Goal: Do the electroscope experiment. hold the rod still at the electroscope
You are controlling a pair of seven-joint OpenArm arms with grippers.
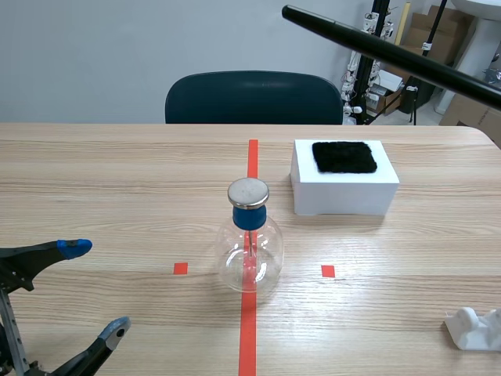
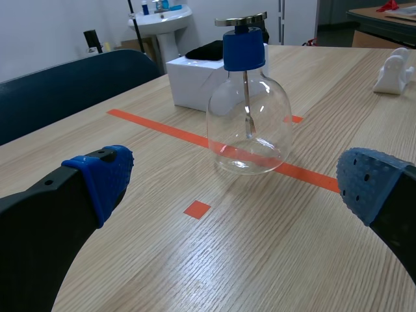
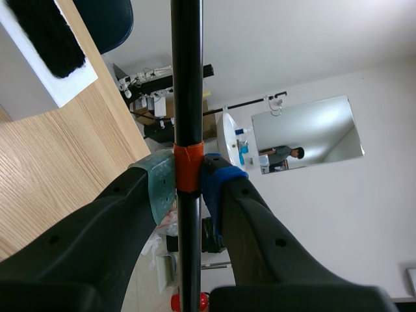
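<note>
One rod, pinched in our right gripper at orange band, high above table, well apart from electroscope. Left gripper fingers spread. Approach step, we judge: next we lower tip near metal cap.

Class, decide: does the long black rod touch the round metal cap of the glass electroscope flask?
Apart. Scene view: the black rod is raised high at the right, well clear of the metal cap.

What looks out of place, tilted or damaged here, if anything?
Nothing is spilled or broken. The electroscope stands upright on the tape line. Only the rod, gripped by the right fingers, is high above the table, far from its cap.
</note>
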